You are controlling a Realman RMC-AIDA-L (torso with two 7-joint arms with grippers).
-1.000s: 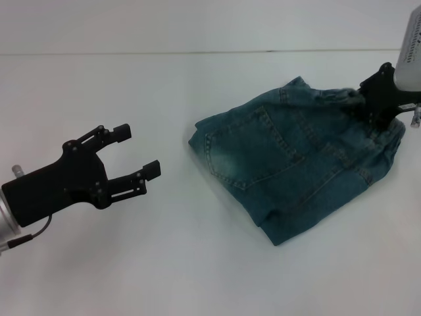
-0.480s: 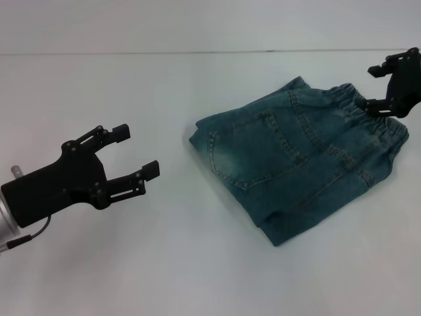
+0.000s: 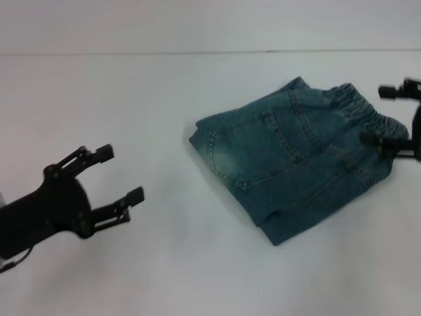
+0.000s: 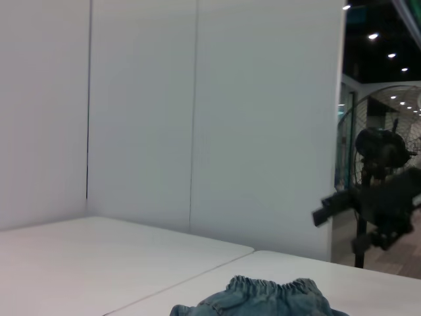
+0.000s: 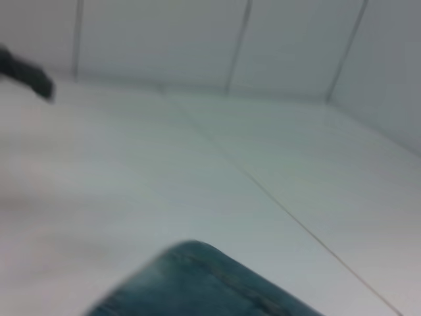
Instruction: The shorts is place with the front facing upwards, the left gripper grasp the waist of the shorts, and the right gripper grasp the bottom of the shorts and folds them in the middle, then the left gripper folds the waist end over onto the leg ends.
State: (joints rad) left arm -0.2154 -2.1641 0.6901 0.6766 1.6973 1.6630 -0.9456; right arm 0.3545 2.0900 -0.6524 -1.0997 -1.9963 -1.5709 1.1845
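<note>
Denim shorts [image 3: 296, 158]: I log them folded, flat on white counter [image 3: 164, 99], right of centre, back pocket [image 3: 253, 148] up. Ruffled waist [image 3: 358, 105] at far right end, on top of bundle.
Right pincer [image 3: 388, 115]: at right edge, just beside waist, fingers spread, released, gripping nothing.
Left pincer [image 3: 118, 174]: near left, well apart from shorts, fingers spread, empty.
Left wrist view: shorts [image 4: 263, 299] low, right pincer [image 4: 339, 220] beyond.
</note>
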